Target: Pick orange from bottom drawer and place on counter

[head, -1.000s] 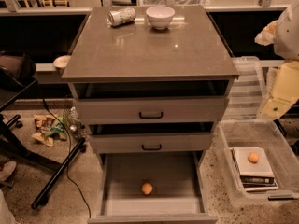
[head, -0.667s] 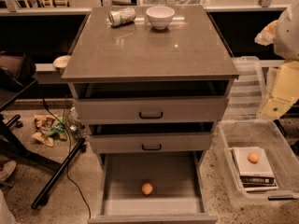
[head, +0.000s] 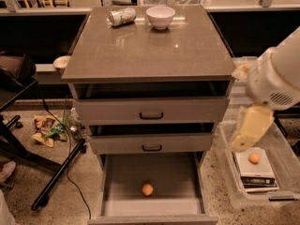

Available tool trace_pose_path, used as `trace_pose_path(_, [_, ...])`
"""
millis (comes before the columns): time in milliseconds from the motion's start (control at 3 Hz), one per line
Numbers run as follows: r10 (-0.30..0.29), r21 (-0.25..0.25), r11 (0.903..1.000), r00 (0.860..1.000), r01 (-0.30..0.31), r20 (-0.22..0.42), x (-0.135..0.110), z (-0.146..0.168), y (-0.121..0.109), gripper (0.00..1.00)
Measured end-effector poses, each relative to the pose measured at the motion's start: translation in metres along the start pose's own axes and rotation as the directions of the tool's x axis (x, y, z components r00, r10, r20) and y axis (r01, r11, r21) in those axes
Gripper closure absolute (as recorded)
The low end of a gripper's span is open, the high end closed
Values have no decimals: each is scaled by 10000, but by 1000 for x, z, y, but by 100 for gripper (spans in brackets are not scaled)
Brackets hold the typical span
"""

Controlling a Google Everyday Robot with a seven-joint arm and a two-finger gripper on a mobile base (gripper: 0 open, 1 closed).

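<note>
The orange (head: 147, 189) lies alone on the floor of the bottom drawer (head: 117, 196), which is pulled open at the foot of the grey cabinet. The counter (head: 150, 50) is the glossy grey-brown top. My white arm comes in from the right edge. Its cream-coloured gripper (head: 250, 127) hangs pointing down beside the cabinet's right side, at about the height of the middle drawer. It is well above and to the right of the orange and holds nothing that I can see.
A white bowl (head: 160, 17) and a tipped can (head: 122, 16) sit at the counter's back. The two upper drawers (head: 151, 110) stand slightly open. A clear bin (head: 281, 182) to the right holds a second orange (head: 254, 158) on a box. Black stand legs (head: 56, 175) and litter are on the left.
My arm and gripper have moved left and down, closer to the cabinet's right side. The orange and the drawers have not moved.
</note>
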State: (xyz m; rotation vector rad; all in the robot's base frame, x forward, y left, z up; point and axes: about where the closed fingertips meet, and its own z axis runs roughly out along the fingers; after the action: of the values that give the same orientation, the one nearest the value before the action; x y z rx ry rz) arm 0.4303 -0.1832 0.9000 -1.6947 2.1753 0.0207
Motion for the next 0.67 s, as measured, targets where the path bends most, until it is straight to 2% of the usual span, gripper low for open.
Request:
trace_pose_path(333, [307,-174,9994,9951,-292,942,-9,59,15,0])
trace_pose_path(667, [305,-176,9994,9951,-290,937,-9,59,15,0])
